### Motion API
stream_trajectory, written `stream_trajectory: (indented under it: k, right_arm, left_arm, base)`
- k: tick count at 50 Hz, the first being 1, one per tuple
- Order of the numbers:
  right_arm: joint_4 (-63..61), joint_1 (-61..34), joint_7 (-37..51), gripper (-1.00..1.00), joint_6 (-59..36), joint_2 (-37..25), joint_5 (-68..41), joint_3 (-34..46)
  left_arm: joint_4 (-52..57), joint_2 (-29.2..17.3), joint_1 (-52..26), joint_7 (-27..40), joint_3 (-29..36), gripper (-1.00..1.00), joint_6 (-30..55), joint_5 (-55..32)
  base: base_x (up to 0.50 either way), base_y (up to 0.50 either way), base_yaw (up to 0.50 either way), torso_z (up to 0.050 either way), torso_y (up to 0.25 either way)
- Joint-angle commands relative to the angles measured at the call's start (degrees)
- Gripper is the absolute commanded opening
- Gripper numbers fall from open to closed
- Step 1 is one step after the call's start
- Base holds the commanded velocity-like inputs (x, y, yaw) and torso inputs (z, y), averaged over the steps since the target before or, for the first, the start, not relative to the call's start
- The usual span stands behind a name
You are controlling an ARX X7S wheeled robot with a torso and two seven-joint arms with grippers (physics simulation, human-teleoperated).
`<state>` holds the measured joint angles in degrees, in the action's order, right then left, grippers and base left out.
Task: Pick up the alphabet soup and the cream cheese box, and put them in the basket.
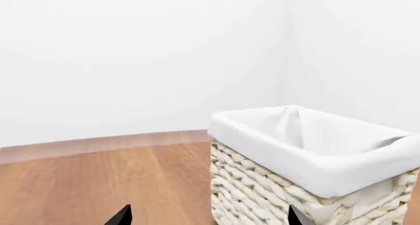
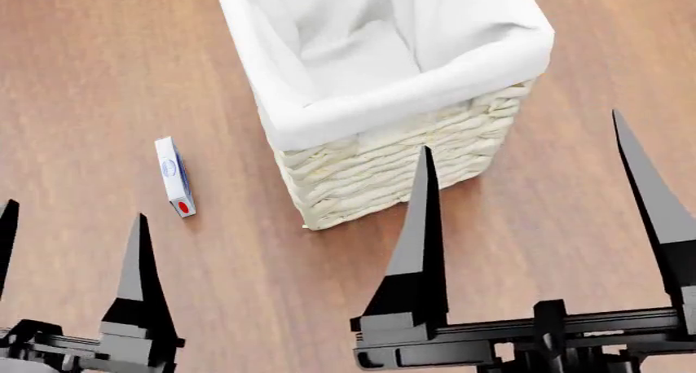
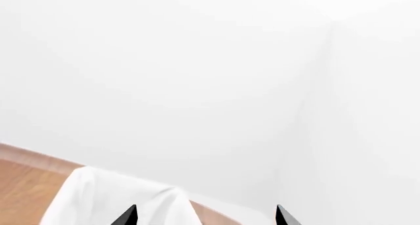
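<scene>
The basket (image 2: pixel 381 165), cream-white wicker with a white cloth liner, stands on the wooden surface at the top middle of the head view; what shows of its inside is bare cloth. The cream cheese box (image 2: pixel 174 177), a thin white carton with a blue oval and red spot, lies left of the basket, apart from it. The alphabet soup is out of view. My left gripper (image 2: pixel 74 210) is open and empty, below the box. My right gripper (image 2: pixel 522 129) is open and empty in front of the basket's near wall. The left wrist view shows the basket (image 1: pixel 262 185) close ahead of the left gripper (image 1: pixel 208 210).
Wooden surface (image 2: pixel 109 63) stretches to the left of and in front of the basket. White walls (image 1: pixel 131 63) rise behind it, meeting in a corner. In the right wrist view the cloth liner (image 3: pixel 98 195) shows past the right gripper (image 3: pixel 206 208).
</scene>
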<state>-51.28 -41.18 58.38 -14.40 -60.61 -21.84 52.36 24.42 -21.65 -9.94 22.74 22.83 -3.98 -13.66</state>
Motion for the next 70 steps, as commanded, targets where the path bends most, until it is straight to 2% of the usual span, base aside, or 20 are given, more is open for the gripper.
stream_trajectory:
  k: [1,12,15,25,30,36,52,60,64,70]
  right_arm:
    - [-0.54,2.44,1.28,1.0,0.73,-0.04,1.48,1.19]
    - [0.35,3.7,0.92,1.0,1.2,0.85,2.4,2.46]
    - [1.2,4.01,0.74,1.0,1.78,1.13,2.57,2.65]
    - [0.91,4.59,1.09,1.0,2.03,0.63,2.5,2.55]
    - [0.52,4.73,1.3,1.0,1.87,0.37,2.39,2.43]
    - [0.63,5.08,1.44,1.0,1.82,0.4,2.58,2.59]
    - [0.15,5.23,1.34,1.0,2.53,0.13,1.5,2.04]
    - [-0.49,5.29,1.57,1.0,2.3,-0.09,1.39,1.88]
    - [-0.21,5.24,1.2,1.0,2.42,0.2,1.54,2.02]
    - [-0.03,5.21,0.92,1.0,2.35,0.48,1.28,2.08]
  left_arm:
    - [-12.44,3.53,-8.74,-3.24,0.77,1.0,-0.96,-1.46]
    - [-26.38,7.5,-15.72,-5.3,2.24,1.0,-4.07,0.3]
    - [-29.63,8.77,-17.01,-8.25,1.54,1.0,-3.59,-4.82]
    - [-48.15,12.59,-25.12,-10.28,-0.21,1.0,-6.12,-5.97]
    - [-52.85,13.6,-27.01,-10.25,-0.46,1.0,-7.48,-5.64]
    - [-53.47,13.78,-27.4,-9.91,-0.32,1.0,-7.96,-5.47]
    - [-71.44,17.43,-33.87,-12.63,-0.63,1.0,-14.51,-5.49]
    - [-88.36,20.74,-40.34,-15.29,-1.24,1.0,-22.12,-6.02]
    - [-98.63,21.61,-43.67,-15.39,3.41,1.0,-27.21,-10.87]
    - [-99.34,21.57,-43.93,-14.12,6.68,1.0,-26.77,-13.88]
  base:
    - [0.0,0.0,0.0,0.0,0.0]
    - [0.0,0.0,0.0,0.0,0.0]
    - [0.0,0.0,0.0,0.0,0.0]
    - [0.0,0.0,0.0,0.0,0.0]
    - [0.0,0.0,0.0,0.0,0.0]
    - [0.0,0.0,0.0,0.0,0.0]
    - [0.0,0.0,0.0,0.0,0.0]
    - [0.0,0.0,0.0,0.0,0.0]
    - [0.0,0.0,0.0,0.0,0.0]
    - [0.0,0.0,0.0,0.0,0.0]
